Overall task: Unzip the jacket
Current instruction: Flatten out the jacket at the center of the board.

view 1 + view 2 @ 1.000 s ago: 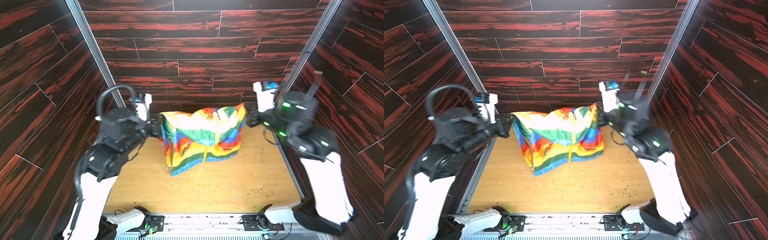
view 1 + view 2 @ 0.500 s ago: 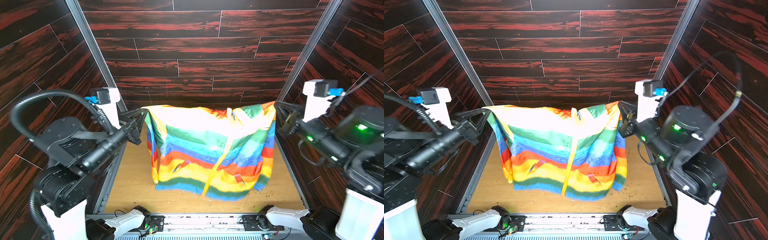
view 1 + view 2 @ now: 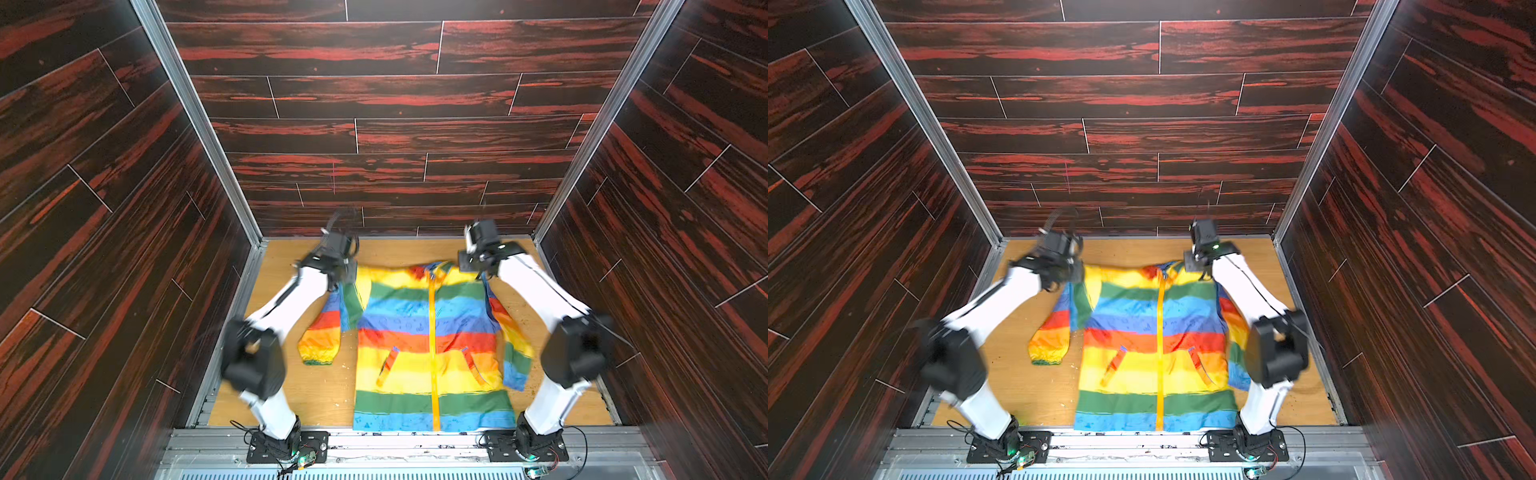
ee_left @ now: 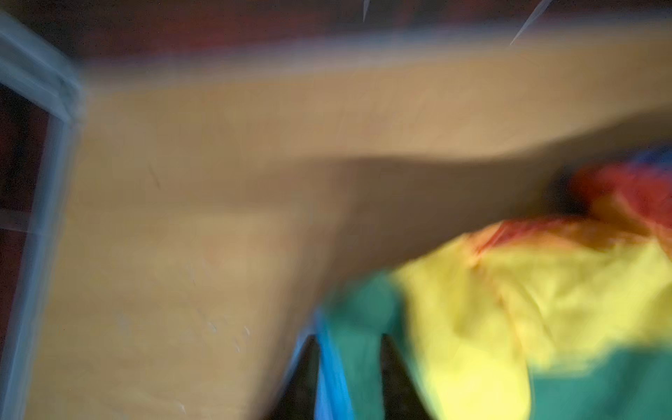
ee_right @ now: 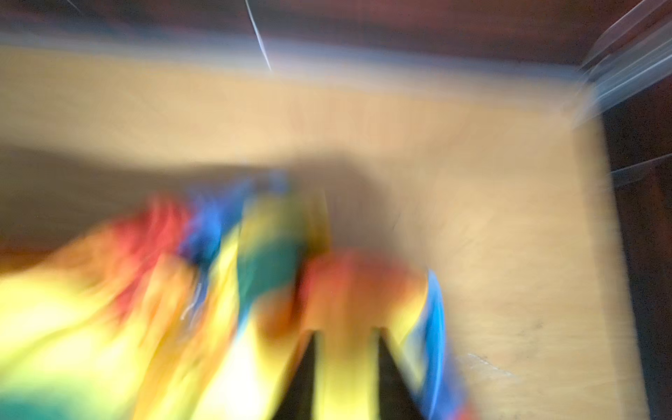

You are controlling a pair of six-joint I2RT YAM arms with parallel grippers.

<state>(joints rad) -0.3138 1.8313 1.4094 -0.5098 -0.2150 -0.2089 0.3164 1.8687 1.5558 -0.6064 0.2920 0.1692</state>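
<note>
**A:** Hanging spread between the arms a moment ago, the jacket (image 3: 432, 345) is now coming down onto the table (image 3: 316, 395), front up.

**B:** Nearest us?

**A:** Its hem is at the table's front edge. The zipper (image 3: 433, 353) runs from there to the collar and looks fully closed.

**B:** And farther back?

**A:** The left gripper (image 4: 349, 342) is at one shoulder and the right gripper (image 5: 345, 334) at the other. Both pairs of jaws stand apart with cloth between them. It's blurred, but it looks like letting go.

**B:** Progress?

**A:** Only the laying-out is under way, I'd say. All the unzipping is left, and the zipper pull is too small to make out.
</note>
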